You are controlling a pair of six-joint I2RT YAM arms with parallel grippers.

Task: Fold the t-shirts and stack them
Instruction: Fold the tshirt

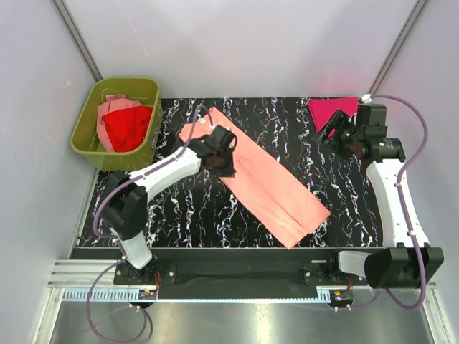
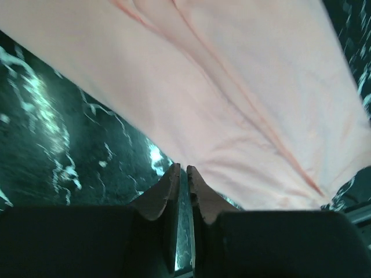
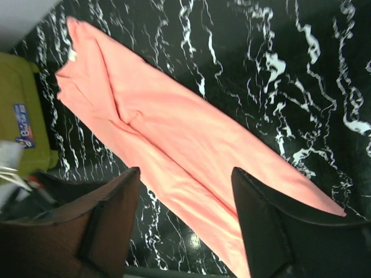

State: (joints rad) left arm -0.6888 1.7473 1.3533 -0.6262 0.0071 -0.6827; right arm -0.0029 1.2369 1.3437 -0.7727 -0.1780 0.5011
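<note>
Magenta cloth t-shirt lies folded far right; salmon-peach cloth t-shirt lies mid-surface, folded only lengthwise; red t-shirt waits in the olive plastic bin. Left fingers barely parted, right fingers spread, both empty.

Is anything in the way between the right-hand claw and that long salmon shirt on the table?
Nothing visible does. Only black marbled table lies between the open right gripper and the salmon t-shirt.
</note>
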